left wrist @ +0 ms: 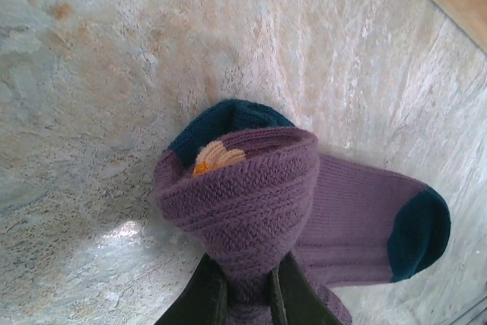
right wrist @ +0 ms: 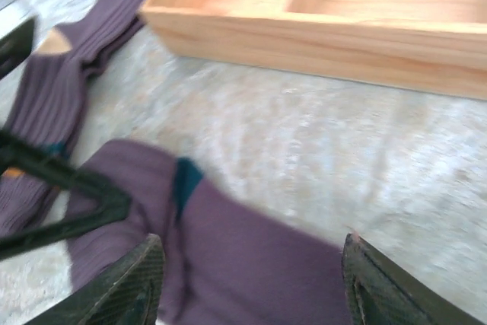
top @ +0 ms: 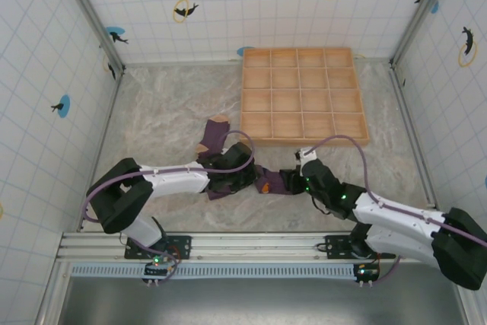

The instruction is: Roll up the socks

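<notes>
Sock (left wrist: 251, 203), judged soft and limp, is pinched at its rolled fold by left end effector (left wrist: 245, 287); right end effector (right wrist: 251, 268) is spread wide.

Open tabletop (top: 163, 104) left of tray (top: 274, 140)

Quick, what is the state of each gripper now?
Left gripper: closed, holding a folded purple sock.
Right gripper: open, holding nothing.
</notes>
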